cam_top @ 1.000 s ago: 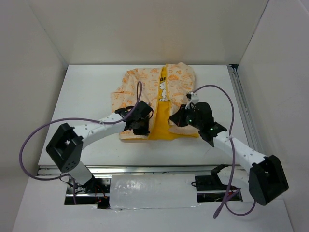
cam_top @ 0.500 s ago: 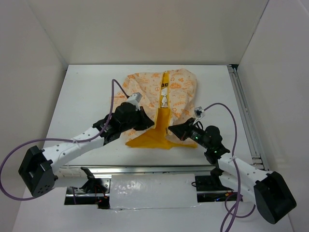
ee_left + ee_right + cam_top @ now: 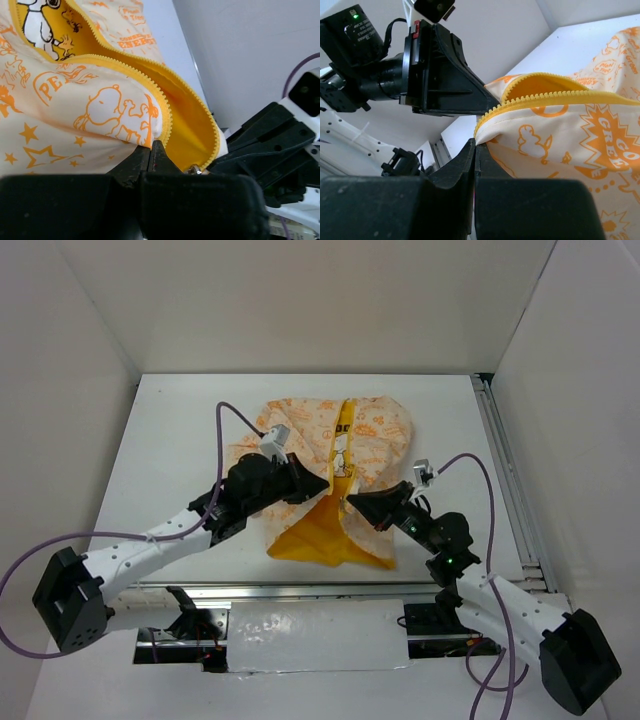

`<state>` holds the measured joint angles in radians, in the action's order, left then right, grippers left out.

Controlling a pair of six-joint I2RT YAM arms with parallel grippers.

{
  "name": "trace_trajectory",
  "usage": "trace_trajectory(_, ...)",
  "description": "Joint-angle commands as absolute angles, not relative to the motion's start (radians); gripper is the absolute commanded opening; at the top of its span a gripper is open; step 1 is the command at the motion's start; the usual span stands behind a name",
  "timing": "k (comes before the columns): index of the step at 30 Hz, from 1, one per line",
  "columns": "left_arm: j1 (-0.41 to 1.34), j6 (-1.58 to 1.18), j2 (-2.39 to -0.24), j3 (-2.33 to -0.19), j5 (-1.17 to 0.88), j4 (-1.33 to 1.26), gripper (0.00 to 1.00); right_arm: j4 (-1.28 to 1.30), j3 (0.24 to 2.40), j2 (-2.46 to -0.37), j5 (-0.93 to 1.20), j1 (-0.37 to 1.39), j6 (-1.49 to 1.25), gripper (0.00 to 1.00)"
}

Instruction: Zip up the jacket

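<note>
Your left gripper (image 3: 320,483) clamped on jacket (image 3: 375,435) front edge at hem, beside zipper (image 3: 169,119). Your right gripper (image 3: 354,502) clamped on opposite front edge. Yellow lining (image 3: 315,532) exposed between them; jacket unzipped.

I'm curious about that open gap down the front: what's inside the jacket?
Inside the jacket shows bright yellow lining and a cartoon dog print, edged by yellow zipper teeth. Anything beneath the cream front panels is covered.
</note>
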<state>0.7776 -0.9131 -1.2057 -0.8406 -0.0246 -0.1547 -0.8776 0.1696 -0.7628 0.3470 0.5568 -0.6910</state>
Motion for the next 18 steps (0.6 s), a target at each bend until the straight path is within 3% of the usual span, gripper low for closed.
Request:
trace_trajectory(1,0.798,-0.965,-1.149,-0.825,-0.006,-0.287,0.0,-0.917,0.173,-0.736,0.299,0.575,-0.693,0.0)
trace_trajectory(18,0.891,-1.166,-1.169,-0.842,0.147,-0.253,0.0,-0.989,0.189,-0.77,0.276,0.594,-0.675,0.0)
